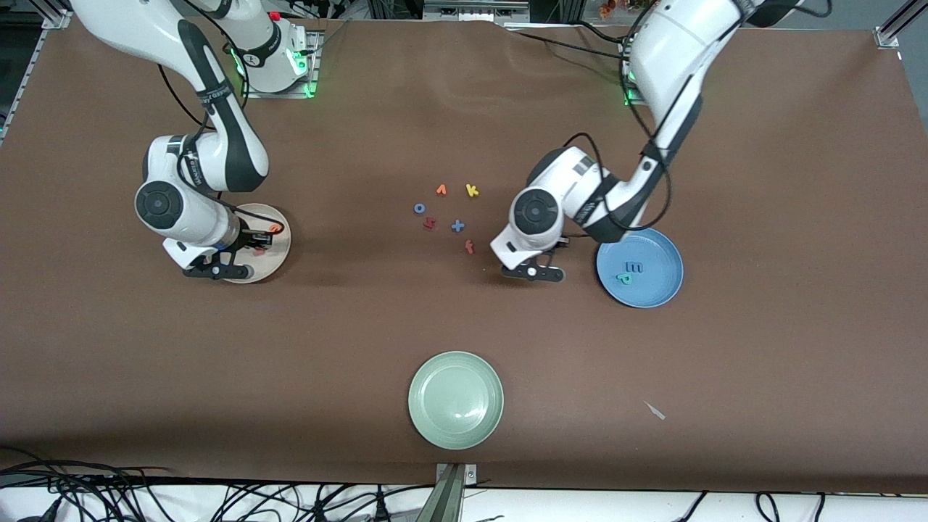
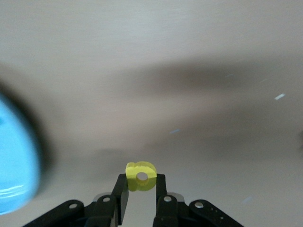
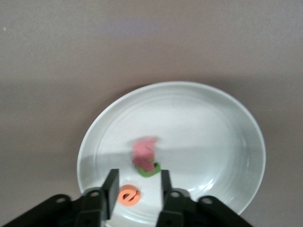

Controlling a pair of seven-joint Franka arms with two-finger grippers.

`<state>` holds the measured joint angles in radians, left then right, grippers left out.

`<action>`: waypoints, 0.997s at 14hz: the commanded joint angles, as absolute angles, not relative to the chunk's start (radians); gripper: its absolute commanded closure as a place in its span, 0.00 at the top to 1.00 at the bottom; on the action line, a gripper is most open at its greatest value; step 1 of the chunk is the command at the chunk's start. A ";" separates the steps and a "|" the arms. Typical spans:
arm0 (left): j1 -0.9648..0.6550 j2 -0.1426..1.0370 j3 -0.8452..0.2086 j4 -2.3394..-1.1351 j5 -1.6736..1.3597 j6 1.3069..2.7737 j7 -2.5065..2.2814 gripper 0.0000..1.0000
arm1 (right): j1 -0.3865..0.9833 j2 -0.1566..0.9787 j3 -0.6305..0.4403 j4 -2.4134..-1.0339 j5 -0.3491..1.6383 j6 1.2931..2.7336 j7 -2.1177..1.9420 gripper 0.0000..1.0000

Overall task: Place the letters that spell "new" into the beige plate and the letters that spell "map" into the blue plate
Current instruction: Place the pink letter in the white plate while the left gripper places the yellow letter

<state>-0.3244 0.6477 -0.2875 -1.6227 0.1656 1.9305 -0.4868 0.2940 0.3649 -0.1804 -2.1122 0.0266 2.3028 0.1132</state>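
- The left gripper (image 2: 142, 189), clenched on the small yellow foam letter "a" (image 2: 140, 176), hangs over bare table just beside the round blue plate (image 1: 656, 293), toward the middle of the table from it.
- The blue plate holds the blue "m" (image 1: 636, 267) and teal "p" (image 1: 622, 278).
- The right gripper (image 3: 137, 189) hangs over the round beige plate (image 3: 213, 137), jaws parted; the orange "e" (image 3: 128, 195) shows between its fingers, with the pinkish-red "w" (image 3: 144, 150) and green "n" (image 3: 147, 170) in the plate.

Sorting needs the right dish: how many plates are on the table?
3: the beige plate toward the right arm's end, the blue plate toward the left arm's end, the pale green plate nearest the front camera.
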 commanded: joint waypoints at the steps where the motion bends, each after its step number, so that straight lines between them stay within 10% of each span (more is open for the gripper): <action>1: -0.232 0.588 -0.291 -1.649 0.196 1.829 -0.278 0.00 | 0.302 0.376 -0.172 -2.022 0.031 2.210 0.104 1.00; 9: -0.043 0.591 -0.293 -1.724 0.270 1.795 0.083 0.09 | 0.316 0.345 -0.141 -1.620 0.041 1.527 0.117 1.00; 11: -0.040 0.588 -0.293 -1.752 0.279 1.827 0.066 0.99 | 0.334 0.328 -0.143 -1.540 0.041 1.430 0.116 1.00; 14: -0.037 0.562 -0.302 -1.733 0.256 1.815 0.066 1.00 | 0.287 0.229 -0.083 -1.546 0.038 1.430 0.095 1.00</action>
